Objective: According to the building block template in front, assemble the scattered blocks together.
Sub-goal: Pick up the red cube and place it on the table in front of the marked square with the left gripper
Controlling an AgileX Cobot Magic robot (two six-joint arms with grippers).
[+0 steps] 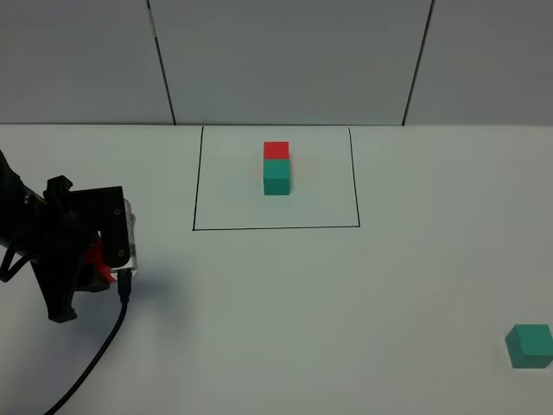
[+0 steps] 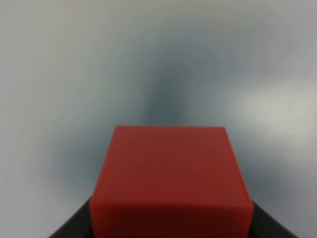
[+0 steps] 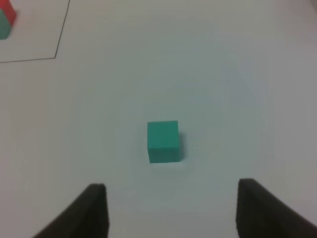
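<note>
Item: red cube (image 2: pixel 171 173), one. Plain, matte, sharp-edged, seen very close and filling much of the frame; two faces show, the nearer one darker.

Holder: left pincer (image 2: pixel 172 227), clamped on the cube. Only the dark tips of its fingers (image 2: pixel 74 225) show, one against each side of the cube.

Ground: pale grey-white surface (image 2: pixel 59 74), out of focus. A soft dark shadow (image 2: pixel 158 99) spreads on it beyond the cube. Whether the cube touches the surface cannot be told.
</note>
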